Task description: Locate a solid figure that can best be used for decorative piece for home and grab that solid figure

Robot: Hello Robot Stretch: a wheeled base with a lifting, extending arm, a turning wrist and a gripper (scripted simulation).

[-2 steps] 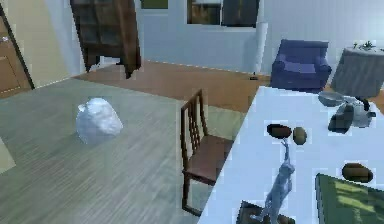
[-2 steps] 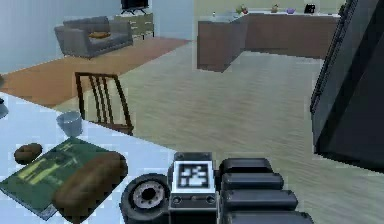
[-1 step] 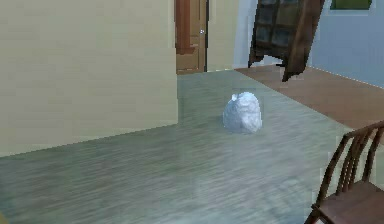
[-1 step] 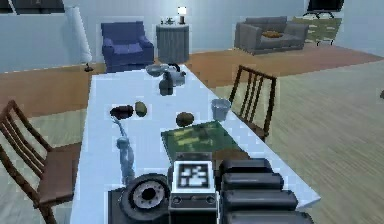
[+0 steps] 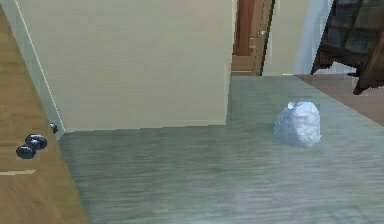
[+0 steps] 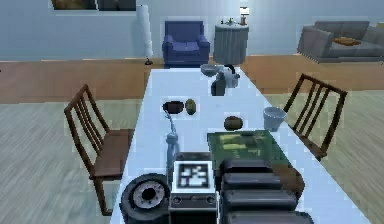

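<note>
The gripper (image 6: 152, 195) sits at the arm side view's bottom edge, left of the white marker square (image 6: 195, 178), at the near end of the long white table (image 6: 165, 85). Its far end cannot be made out against the tabletop, so you cannot tell whether it holds anything or how its fingers stand.

Treat the step in hand as the approach. The likely solid figure (image 6: 222, 78), a slender pale blue-grey statuette, stands at the table's near end, just beyond the gripper. The next move calls for a short reach to that figure.

Note the bowl (image 6: 176, 106) and the grey cup (image 6: 274, 120) farther along the table, and the green flat slab (image 6: 245, 148) near the arm. Wooden chairs (image 6: 90, 140) flank the table.

In the forward view, a beige wall (image 5: 140, 60) and an open wooden door (image 5: 15, 100) limit driving ahead. A crumpled white lump (image 5: 298, 124) lies on the floor.
</note>
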